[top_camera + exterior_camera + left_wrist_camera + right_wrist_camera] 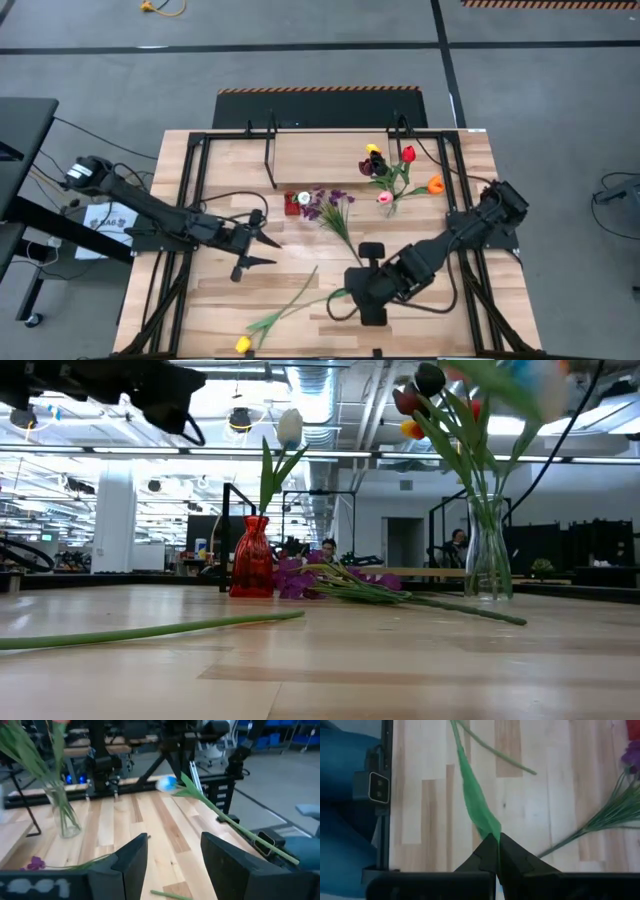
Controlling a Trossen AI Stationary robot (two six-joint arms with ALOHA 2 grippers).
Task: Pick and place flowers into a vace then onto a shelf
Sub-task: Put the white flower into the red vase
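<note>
My right gripper is shut on the green leaf of a pale-headed tulip. It hangs over the near middle of the table. The tulip's stem slants down toward the near left. My left gripper stands open and level at the table's left, holding nothing. A yellow tulip lies flat on the table. A purple sprig lies beside a red vase holding one white tulip. A glass vase holds several tulips. The shelf stands at the far side. My right gripper pinches the pointed end of the tulip's leaf between its two shut fingers, coming steeply from above. The leaf runs straight away from the fingertips. The tulip's head is clear of the table. The lower end of the stem shows at the right of the left wrist view.
Black frame rails run along both sides of the table, and the shelf's thin black legs stand on it. The yellow tulip's bare stem stretches across the near left. Open planks lie between the two grippers.
</note>
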